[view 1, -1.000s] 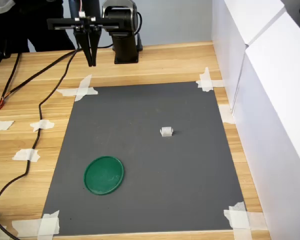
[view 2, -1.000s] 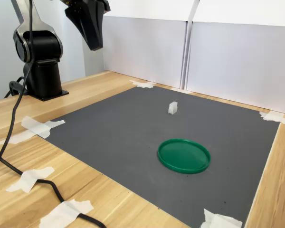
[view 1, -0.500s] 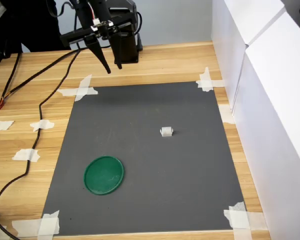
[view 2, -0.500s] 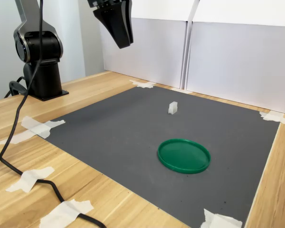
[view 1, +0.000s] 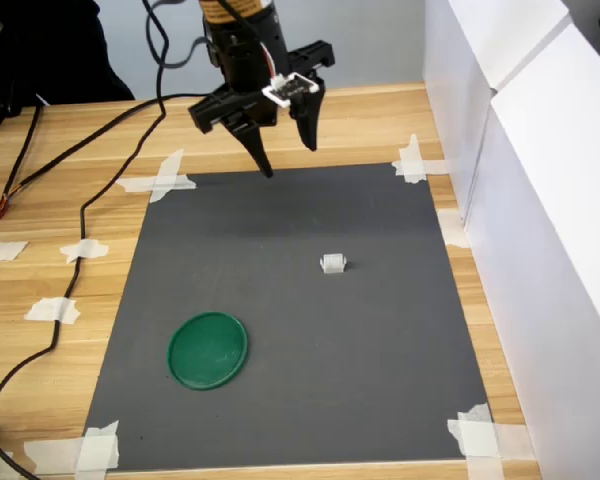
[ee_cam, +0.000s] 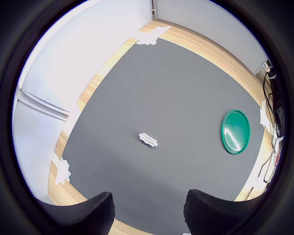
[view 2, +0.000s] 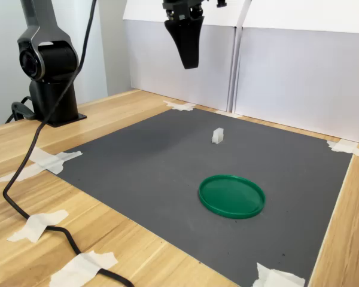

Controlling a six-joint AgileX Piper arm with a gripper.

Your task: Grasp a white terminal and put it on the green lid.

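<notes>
Gripper [view 1: 288,160] moved over mat, prob. open (airborne).

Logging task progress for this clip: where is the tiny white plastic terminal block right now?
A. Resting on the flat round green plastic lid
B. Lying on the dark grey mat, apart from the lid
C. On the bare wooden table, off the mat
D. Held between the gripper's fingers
B: the tiny white plastic terminal block lies alone on the dark grey mat, well clear of the flat round green plastic lid, with the open gripper high above.
</notes>
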